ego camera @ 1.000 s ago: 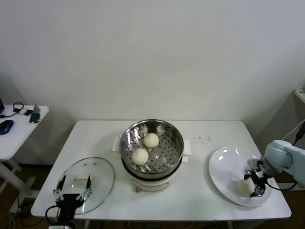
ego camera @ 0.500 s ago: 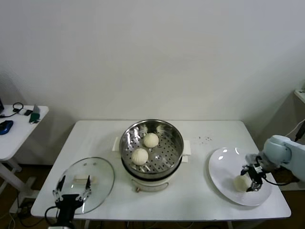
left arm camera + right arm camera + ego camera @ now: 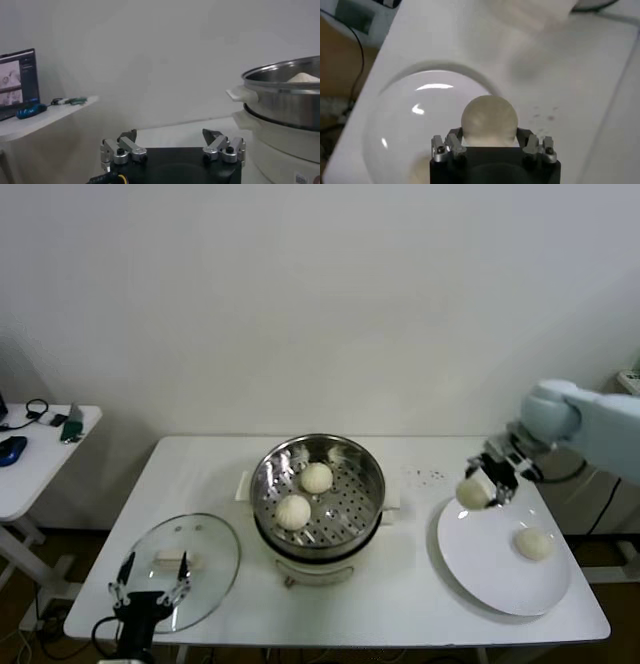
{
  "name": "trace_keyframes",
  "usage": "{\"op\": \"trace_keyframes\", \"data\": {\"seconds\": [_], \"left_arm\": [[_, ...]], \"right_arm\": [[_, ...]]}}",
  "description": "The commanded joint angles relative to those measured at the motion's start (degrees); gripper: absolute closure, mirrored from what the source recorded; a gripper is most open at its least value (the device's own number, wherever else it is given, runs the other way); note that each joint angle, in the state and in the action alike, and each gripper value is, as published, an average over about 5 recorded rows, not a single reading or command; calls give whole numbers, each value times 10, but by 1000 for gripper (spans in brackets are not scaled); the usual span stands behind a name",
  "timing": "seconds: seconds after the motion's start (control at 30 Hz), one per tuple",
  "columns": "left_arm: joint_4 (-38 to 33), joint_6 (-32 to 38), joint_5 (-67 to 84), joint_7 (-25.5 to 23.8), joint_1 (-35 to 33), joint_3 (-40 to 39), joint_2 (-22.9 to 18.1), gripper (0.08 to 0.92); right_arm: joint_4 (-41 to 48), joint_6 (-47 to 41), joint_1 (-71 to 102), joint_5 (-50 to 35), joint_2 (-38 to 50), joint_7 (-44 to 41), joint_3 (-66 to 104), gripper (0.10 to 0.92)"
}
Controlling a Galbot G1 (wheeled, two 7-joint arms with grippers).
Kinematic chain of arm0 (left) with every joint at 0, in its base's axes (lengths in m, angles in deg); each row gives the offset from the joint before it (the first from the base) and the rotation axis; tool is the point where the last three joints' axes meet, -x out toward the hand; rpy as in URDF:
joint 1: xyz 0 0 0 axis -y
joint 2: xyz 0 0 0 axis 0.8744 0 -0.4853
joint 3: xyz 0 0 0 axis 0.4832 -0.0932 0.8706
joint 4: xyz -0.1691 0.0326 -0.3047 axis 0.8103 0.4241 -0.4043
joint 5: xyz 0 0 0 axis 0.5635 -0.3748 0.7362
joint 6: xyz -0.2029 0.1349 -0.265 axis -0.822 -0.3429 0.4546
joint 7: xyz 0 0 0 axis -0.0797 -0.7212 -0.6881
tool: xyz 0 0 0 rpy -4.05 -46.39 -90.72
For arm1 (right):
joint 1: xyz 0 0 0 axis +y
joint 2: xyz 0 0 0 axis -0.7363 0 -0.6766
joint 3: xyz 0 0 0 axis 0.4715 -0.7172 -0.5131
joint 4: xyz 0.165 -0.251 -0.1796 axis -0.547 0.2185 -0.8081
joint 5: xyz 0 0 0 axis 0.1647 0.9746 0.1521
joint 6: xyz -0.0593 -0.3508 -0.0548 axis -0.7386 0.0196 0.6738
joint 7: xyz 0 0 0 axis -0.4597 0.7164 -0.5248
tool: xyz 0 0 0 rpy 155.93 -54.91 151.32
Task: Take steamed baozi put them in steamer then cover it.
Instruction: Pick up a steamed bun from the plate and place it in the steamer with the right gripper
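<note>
1. The steamed baozi are smooth, round, cream-white buns, dome-shaped and small beside the pot. Four show in the head view: two in the pot, one on the plate, one in the right gripper.
2. The held baozi (image 3: 472,492) hangs in the air at middle right of the head view, above the upper left rim of the white plate (image 3: 480,569). In the right wrist view it (image 3: 489,121) fills the gap between the two fingers, its pale surface slightly mottled.
3. The right gripper (image 3: 487,480) is clamped on that bun, one finger on each side. Its arm reaches in from the right edge of the head view, the pale elbow raised at upper right and the wrist angled down and leftward, above the plate's upper left rim.
4. The left gripper (image 3: 150,594) sits at lower left of the head view, over the near edge of the glass lid (image 3: 205,549). Its fingers (image 3: 123,150) are spread apart, holding nothing.
5. The steamer (image 3: 318,526), a shiny steel pot on a white base with side handles, stands at the centre of the white table (image 3: 420,609). On its perforated tray lie two baozi, one (image 3: 317,477) toward the back, one (image 3: 293,511) nearer the front left, apart from each other.
6. The plate, at lower right, carries one baozi (image 3: 534,543) on its right half.
7. The lid lies flat on the table at left of the steamer, white handle up.
</note>
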Motion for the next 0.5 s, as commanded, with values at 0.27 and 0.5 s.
{"op": "trace_keyframes", "data": {"seconds": [0.27, 0.5], "left_arm": [[5, -2, 1, 1, 3, -4, 7, 177], [13, -1, 9, 1, 3, -7, 10, 177]], "right_arm": [[-15, 165, -100, 10, -265, -17, 36, 330], [-9, 200, -39, 43, -349, -33, 62, 330]]}}
